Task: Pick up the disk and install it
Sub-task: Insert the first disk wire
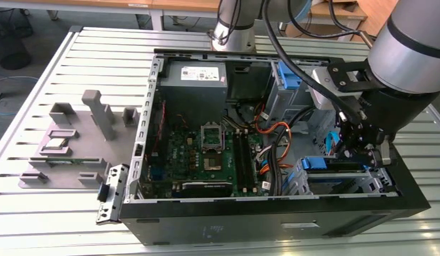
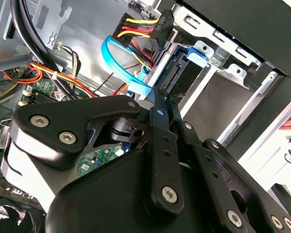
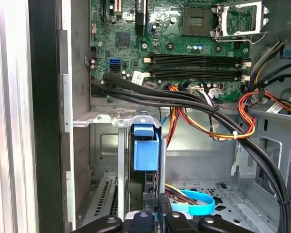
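Open computer case lying on a slatted metal table, side panel off, green motherboard exposed with two black memory slots and an empty processor socket. Arm reaching down into the case at the exterior view's right, gripper low inside, over the drive cage in the corner near the front edge. Disk sitting in that cage, blue carrier showing on top between the grey metal walls; in the first wrist view, disk standing edge-on in the slot with its blue tab facing the camera, metal rails close on either side. In the second wrist view, disk seen past the black gripper body, blue tab and dark connector end visible just beyond the fingers. Fingers drawn close together at the edge of the disk, narrow gap at most; cannot tell whether clamped on it or merely touching. Light blue flat cable looping beside the disk, near red, yellow and orange wires. Thick black cables crossing the case between motherboard and cage. Power supply at the far end of the case. Second blue bracket fixed to the grey cage farther back. Grey fixture block with small parts on the table at the exterior view's left, well apart from the case. Silver bracket strip leaning against the case's outer corner.
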You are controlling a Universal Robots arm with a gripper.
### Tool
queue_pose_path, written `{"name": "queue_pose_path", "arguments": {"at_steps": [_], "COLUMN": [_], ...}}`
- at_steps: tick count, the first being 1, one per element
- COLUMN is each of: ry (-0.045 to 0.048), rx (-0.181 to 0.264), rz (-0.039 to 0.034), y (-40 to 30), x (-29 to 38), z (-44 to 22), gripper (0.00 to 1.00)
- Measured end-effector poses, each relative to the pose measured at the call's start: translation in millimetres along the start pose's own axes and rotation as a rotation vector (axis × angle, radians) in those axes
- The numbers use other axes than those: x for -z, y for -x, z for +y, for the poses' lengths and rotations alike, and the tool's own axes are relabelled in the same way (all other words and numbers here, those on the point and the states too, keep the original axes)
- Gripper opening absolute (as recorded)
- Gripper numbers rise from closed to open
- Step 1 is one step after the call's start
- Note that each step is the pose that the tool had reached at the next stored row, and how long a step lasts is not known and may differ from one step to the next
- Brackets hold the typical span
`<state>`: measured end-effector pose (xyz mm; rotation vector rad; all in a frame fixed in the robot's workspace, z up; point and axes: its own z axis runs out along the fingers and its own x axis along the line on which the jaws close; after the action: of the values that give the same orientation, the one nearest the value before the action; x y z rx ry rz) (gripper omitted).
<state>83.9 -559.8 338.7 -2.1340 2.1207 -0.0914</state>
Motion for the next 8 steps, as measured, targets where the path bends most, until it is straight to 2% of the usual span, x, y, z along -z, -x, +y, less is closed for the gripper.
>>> {"name": "queue_pose_path", "arguments": {"at_steps": [5,8], "ry": [-0.0001,-0.0007], "rx": [0.001,0.001], "rz": [0.0005,0.0003], "y": [-0.1,-0.2], "x": [-0.4,-2.9], "z": [0.4,0.7], "gripper": [0.16,0.16]}}
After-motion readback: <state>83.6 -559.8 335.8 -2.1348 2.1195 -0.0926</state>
